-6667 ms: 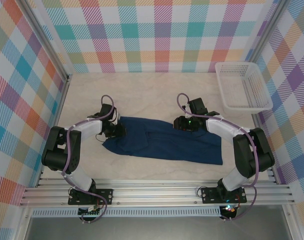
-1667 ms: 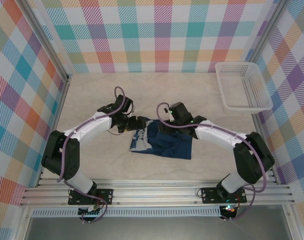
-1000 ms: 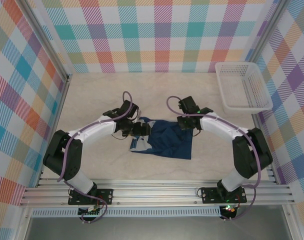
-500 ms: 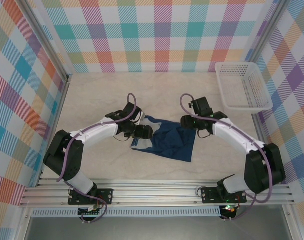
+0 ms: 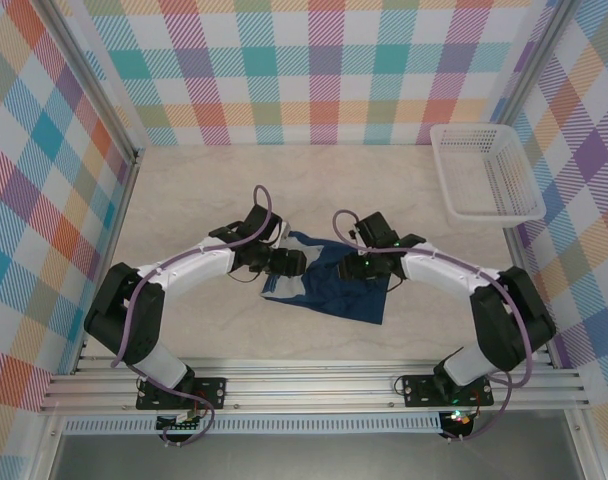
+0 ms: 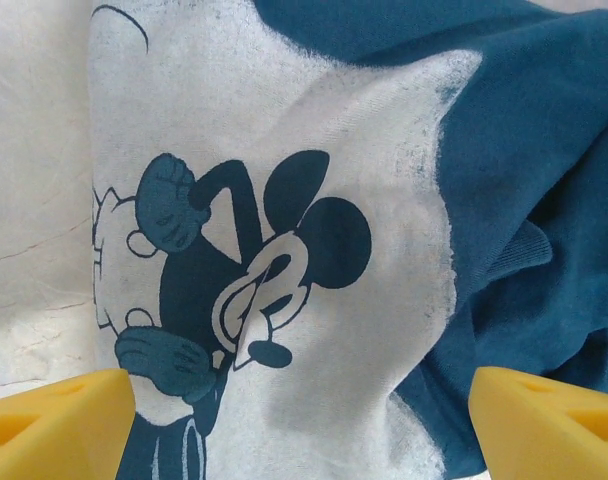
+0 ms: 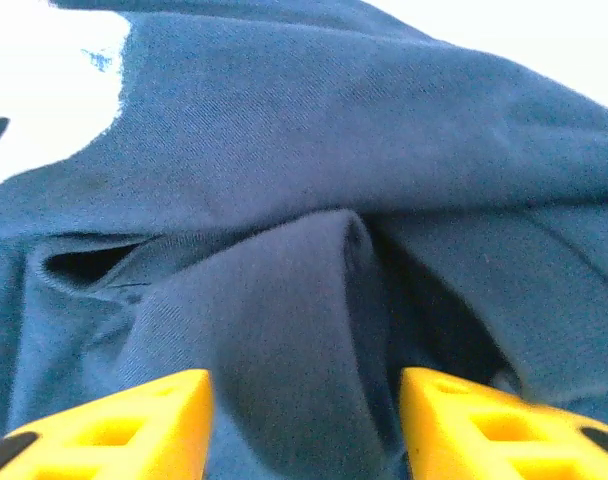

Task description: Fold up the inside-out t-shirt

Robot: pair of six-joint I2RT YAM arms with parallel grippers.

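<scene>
- Navy cloth, the inside-out t-shirt [image 5: 329,292], lies bunched in a small heap at the middle of the table [image 5: 184,190], with a pale printed patch [image 6: 284,250] at its left end.
- Left arm reaches in from the near-left corner, elbow bent, forearm angled towards the centre. The left gripper [image 5: 290,263] sits over the shirt's left end.
- In the left wrist view its yellow fingertips [image 6: 54,420] stand wide apart above the cartoon-mouse print, with nothing between them but flat cloth below.
- Right arm mirrors it from the near-right corner, and the right gripper [image 5: 356,268] is low over the shirt's upper right part.
- In the right wrist view its yellow fingertips [image 7: 114,425] are apart, with a raised ridge of navy cloth [image 7: 284,330] filling the gap. Whether they pinch it, I cannot tell.
- The two grippers are near each other across the heap.
- Bare tabletop runs all round the shirt, widest towards the far wall and the left side.
- White basket [image 5: 484,170] sits in the far right corner, well apart from the shirt.
- Metal rails [image 5: 314,385] line the near edge, beside the arm bases.
</scene>
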